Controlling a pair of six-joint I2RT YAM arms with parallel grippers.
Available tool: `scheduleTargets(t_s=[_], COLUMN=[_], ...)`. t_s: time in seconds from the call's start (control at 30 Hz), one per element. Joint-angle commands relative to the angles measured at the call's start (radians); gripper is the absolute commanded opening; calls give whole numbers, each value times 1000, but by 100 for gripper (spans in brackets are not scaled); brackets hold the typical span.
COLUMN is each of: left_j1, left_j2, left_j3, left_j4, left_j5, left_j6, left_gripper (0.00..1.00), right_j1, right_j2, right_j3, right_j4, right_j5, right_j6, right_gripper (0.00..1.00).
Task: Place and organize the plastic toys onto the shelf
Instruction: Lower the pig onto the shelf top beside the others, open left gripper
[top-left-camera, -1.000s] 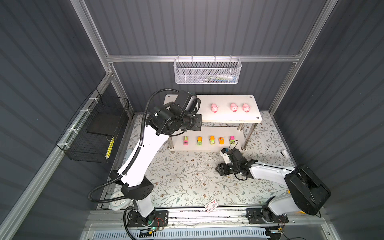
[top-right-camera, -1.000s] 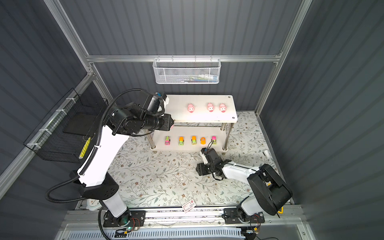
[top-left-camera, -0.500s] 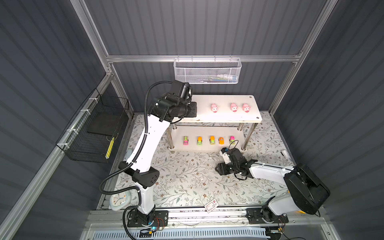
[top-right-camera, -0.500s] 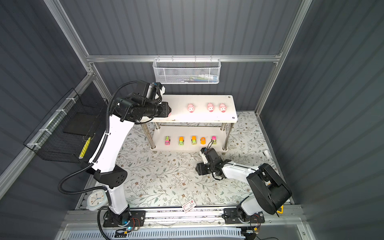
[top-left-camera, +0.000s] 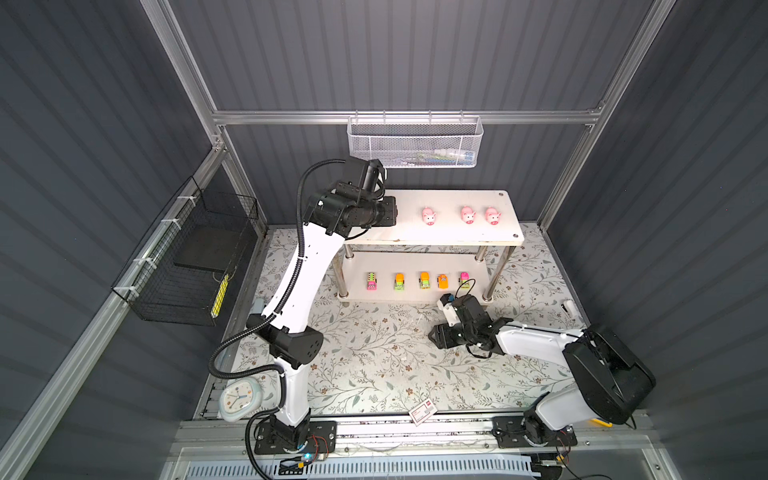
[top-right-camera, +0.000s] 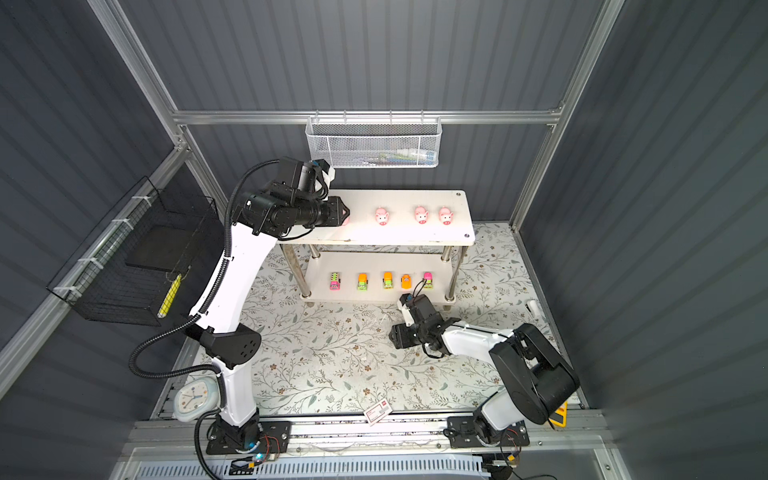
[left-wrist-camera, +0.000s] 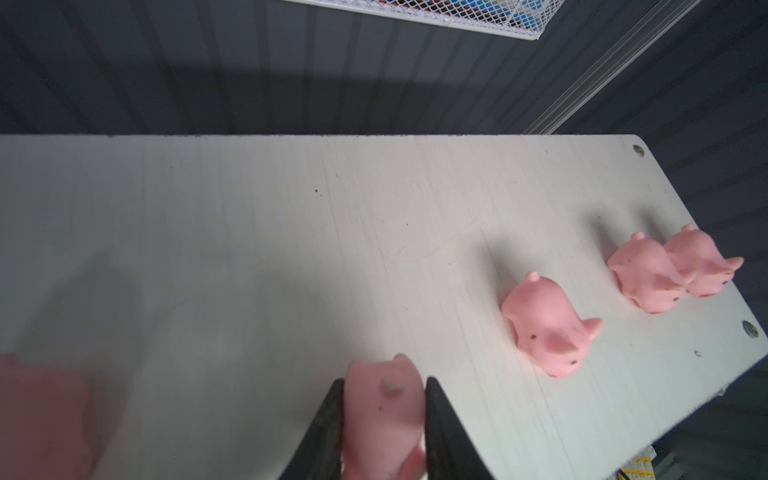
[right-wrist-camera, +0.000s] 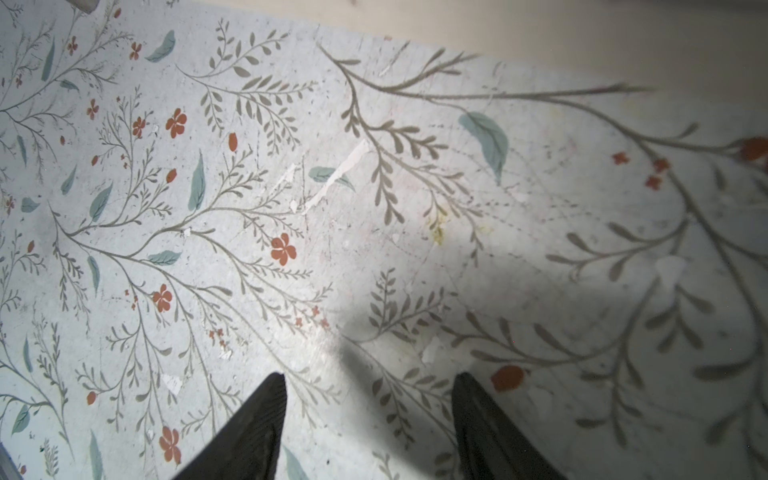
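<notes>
Pig (left-wrist-camera: 382, 415), pink, matt moulded plastic, rounded body with a small greyish nub on the back and a few dark specks. It sits at the top board of the shelf (top-left-camera: 457, 235), toward the left end in both top views. The left gripper (left-wrist-camera: 383, 380) pinches it, its dark wedge-shaped jaws set narrow and touching both flanks.

Lone pig (top-left-camera: 429, 216), same make, pointed ears, darker snout, near the middle of that board. Pair of pigs (top-left-camera: 468, 214), just beside each other, toward the right end.

Pink shape (left-wrist-camera: 37, 415) at the edge of the left wrist view, too blurred to identify.

Cars (top-left-camera: 424, 280), five, glossy plastic, standing apart in a row on the lower board. The two end ones are pink with lime, two are orange with lime, and one is plain orange. No lettering can be made out.

The shelf has two white rectangular boards with rounded corners and finely scratched faces, joined by shiny metal posts.

Right gripper (right-wrist-camera: 368, 378), dark ribbed fingers standing wide apart with nothing between them, low over the floral mat (right-wrist-camera: 291, 166) in front of the shelf.

Card (top-left-camera: 423, 412), red and white, at the mat's front edge. Its print is too small to read.

Clock (top-left-camera: 237, 400), pale, rounded, beside the left arm's base, numerals illegible.

White mesh basket (top-left-camera: 413, 141) hangs on the rear rail. Black wire basket (top-left-camera: 187, 266) hangs on the left rail.
</notes>
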Motion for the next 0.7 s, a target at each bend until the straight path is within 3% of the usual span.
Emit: scheduleTargets(t_s=[0.0, 0.43, 0.67], left_j1=[7, 19, 22], left_j2=[27, 43, 5], left_j3=[15, 12, 9], left_j4=[4, 12, 34], left_j5=[13, 7, 5], left_j6=[17, 16, 15], left_gripper=[34, 38, 48], right_j1=[-3, -4, -4], right_j2=[25, 36, 35], right_j3=[-5, 3, 6], right_j4=[-61, -66, -66], right_j5=[-4, -5, -4], right_j6=[-6, -5, -5], right_gripper=[66, 66, 66])
